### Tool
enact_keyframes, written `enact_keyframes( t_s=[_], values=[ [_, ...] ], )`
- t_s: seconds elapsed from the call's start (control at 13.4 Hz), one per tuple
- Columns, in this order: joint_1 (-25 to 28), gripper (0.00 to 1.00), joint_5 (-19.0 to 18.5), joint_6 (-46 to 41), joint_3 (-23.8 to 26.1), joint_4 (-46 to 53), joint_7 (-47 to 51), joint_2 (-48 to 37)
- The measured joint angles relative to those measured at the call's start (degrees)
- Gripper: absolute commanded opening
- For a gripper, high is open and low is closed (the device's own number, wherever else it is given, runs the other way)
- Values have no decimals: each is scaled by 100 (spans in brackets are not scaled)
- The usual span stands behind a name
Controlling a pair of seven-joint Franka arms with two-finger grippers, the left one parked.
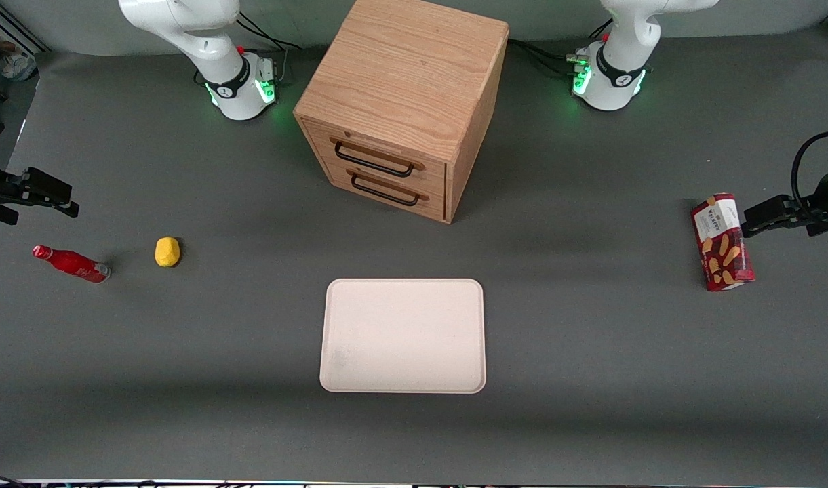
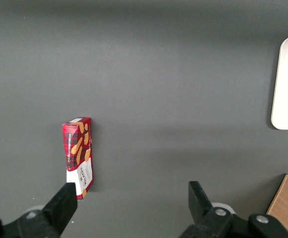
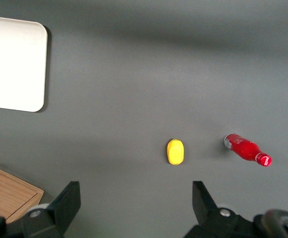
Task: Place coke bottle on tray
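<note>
The coke bottle (image 1: 71, 263) (image 3: 247, 149), small, slim and red, lies on its side on the grey table toward the working arm's end. The pale cream tray (image 1: 403, 335) (image 3: 12, 63) rests flat near the table's middle, nearer the front camera than the wooden cabinet, with nothing on it. My gripper (image 1: 30, 193) (image 3: 136, 201) hovers high above the table, farther from the front camera than the bottle, open, with only bare table between its fingers.
A yellow lemon-like object (image 1: 167, 251) (image 3: 175, 151) lies beside the bottle, toward the tray. A wooden two-drawer cabinet (image 1: 403, 102) stands at the table's back middle. A red snack box (image 1: 722, 242) (image 2: 78, 156) sits toward the parked arm's end.
</note>
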Motion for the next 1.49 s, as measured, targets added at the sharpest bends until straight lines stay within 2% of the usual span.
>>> enact_keyframes(
  t_s=[0.82,1.49],
  values=[
    [-125,100,-7,-113,-30,-5,-42,1],
    [-1873,100,-11,16,-79,20,-2625,377]
  ],
)
